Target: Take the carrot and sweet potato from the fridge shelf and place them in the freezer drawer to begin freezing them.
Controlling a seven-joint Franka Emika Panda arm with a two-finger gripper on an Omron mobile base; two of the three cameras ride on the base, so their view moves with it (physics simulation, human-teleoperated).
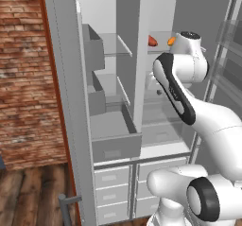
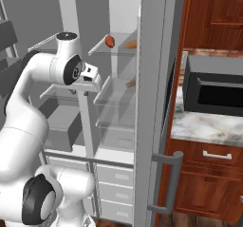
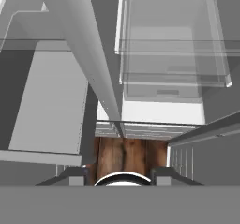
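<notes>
White arm base fills the near foreground, elbow bent up toward the open fridge. Gripper sits high inside the fridge, just in front of the centre divider, jaws open, nothing visibly held. Sweet potato rests on the upper right fridge shelf, carrot just beside it on the same slab, partly hidden by the wrist. Brownish-orange elongated piece lies on the shelf below. Freezer drawer is pulled out in the left compartment, grey, nothing seen in it. Brick wall left, wood floor, microwave on marble counter right, wood cabinets under it.
</notes>
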